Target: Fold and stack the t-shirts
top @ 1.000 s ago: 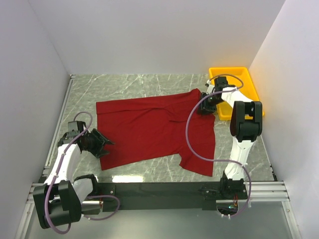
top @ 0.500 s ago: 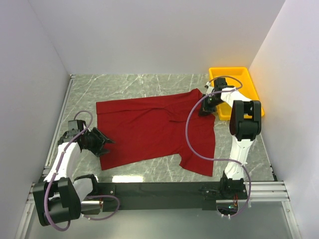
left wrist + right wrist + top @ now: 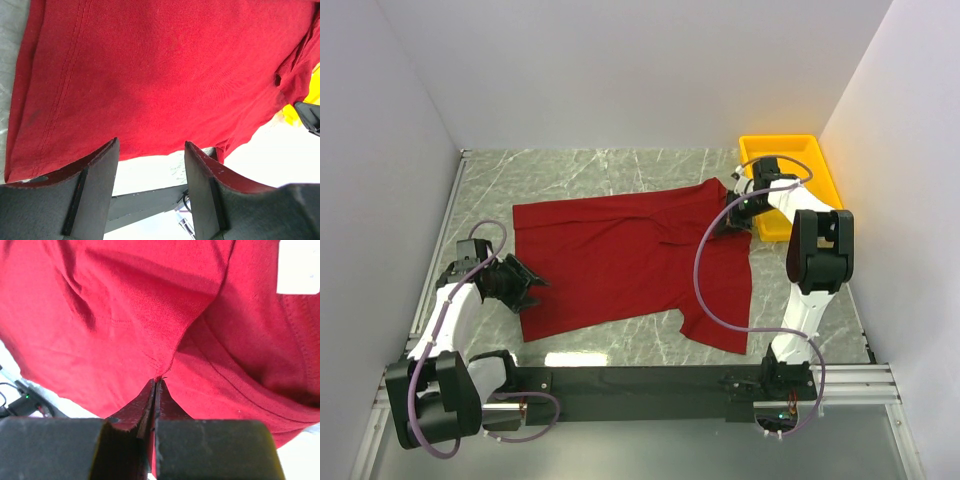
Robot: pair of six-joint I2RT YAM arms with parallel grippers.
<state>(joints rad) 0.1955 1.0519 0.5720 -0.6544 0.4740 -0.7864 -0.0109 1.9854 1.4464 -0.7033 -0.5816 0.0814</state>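
Overhead camera sits high at the near edge, facing down over the whole table (image 3: pixel 620 170). Both wrist cameras look past their own fingers (image 3: pixel 95 195), close above the t-shirt (image 3: pixel 620 250), which all three views share.

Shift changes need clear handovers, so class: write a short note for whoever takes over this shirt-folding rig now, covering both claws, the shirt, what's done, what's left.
Left claw: open, poised at a hem corner of the t-shirt, gripping nothing.
Right claw: shut on a pinch of cloth near the collar.
T-shirt: spread out on the table, collar end beside the yellow tray.
Done: one grasp only; no fold yet.
To do: grip the hem, fold, stack.
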